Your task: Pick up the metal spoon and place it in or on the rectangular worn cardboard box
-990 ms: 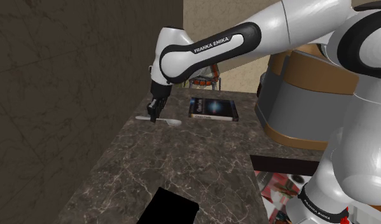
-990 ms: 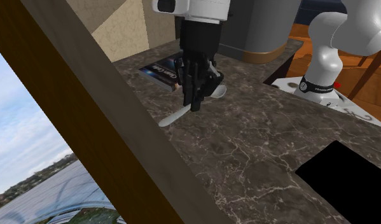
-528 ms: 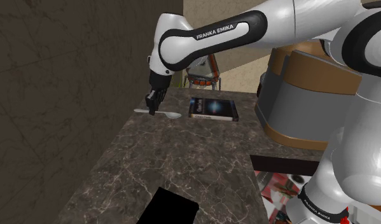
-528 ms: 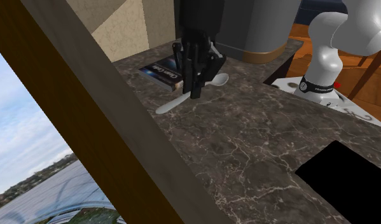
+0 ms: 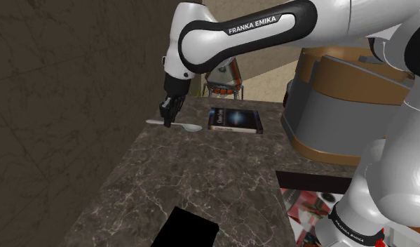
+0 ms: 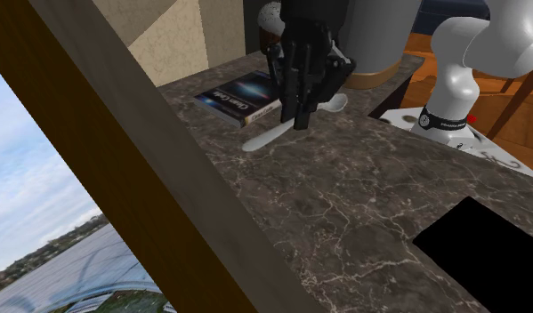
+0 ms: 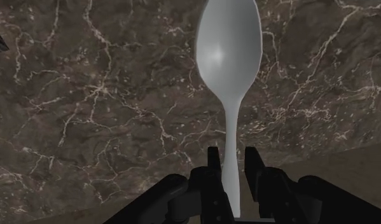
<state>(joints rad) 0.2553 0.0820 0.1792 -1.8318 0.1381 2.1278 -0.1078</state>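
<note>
The dark veined stone counter (image 5: 201, 182) spreads beneath my gripper and runs well past it on every side but the spoon's handle side, where its edge is close by; in the wrist view its pale veins (image 7: 87, 114) lie behind everything I carry. In the second exterior view a broad wooden beam (image 6: 122, 160) slants across the picture on the far side of the counter from my stand, with sky and water beyond it. My white arm (image 5: 257, 31) reaches out over the stone and bends down at the wrist. A big grey drum with brown bands (image 5: 327, 105) stands well away from my gripper, out past the bowl end of the spoon. A flat black area (image 5: 187, 230) sits on the counter, well apart from my gripper, back towards my stand. A dark book (image 5: 234, 120) lies flat on the stone near my gripper, on the bowl side of the spoon and not touching it. My gripper (image 5: 170, 121) points down over the counter, its two black fingers (image 7: 254, 167) pinching the handle of the spoon (image 7: 228, 57) between them. The spoon is pale grey and smooth; it sits crosswise in my grasp, roughly level, bowl facing up. Its handle sticks out on one side of my fingers and its bowl on the other (image 6: 266, 139), and it appears to hang clear of the stone below
</note>
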